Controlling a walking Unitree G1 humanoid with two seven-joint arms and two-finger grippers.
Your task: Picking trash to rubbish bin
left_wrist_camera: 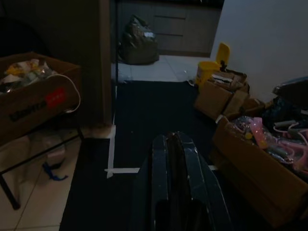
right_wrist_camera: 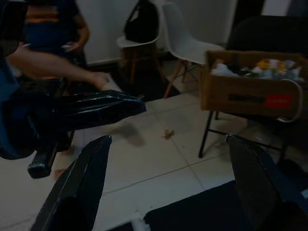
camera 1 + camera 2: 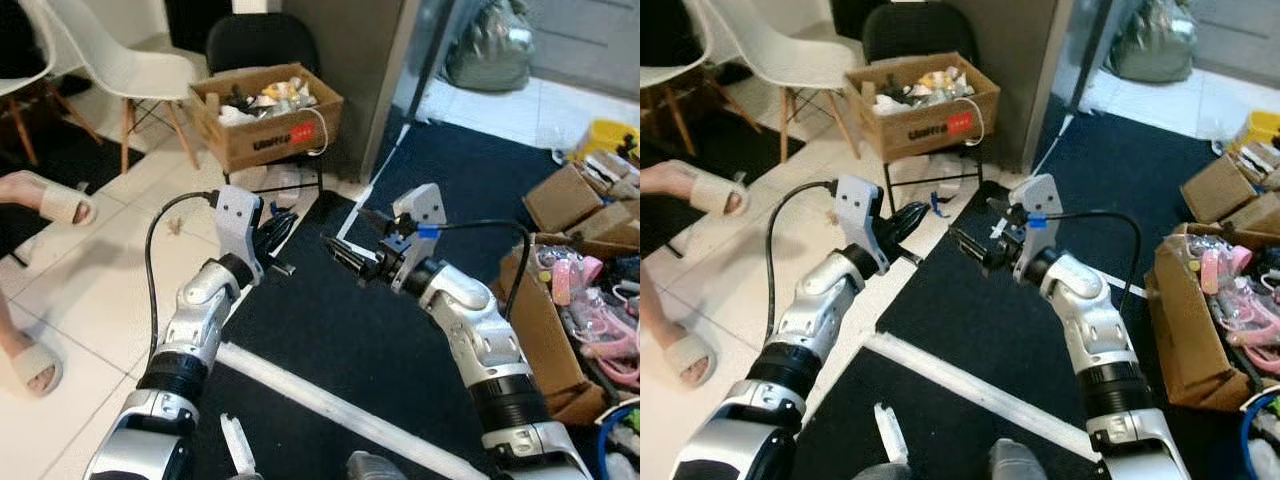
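Right wrist view: the right gripper (image 2: 163,187) fingers gape wide, a small brown scrap (image 2: 168,133) lying on tiles between them; left gripper (image 3: 272,232) fingers pressed together.

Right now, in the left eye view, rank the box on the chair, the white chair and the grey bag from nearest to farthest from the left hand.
1. Box on the chair, just beyond the left hand.
2. White chair, further left.
3. Grey bag, far right, past the doorway.

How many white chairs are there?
2. One white chair stands on the tiles left of the cardboard box; another white chair is cut off at the far left. More may be hidden.
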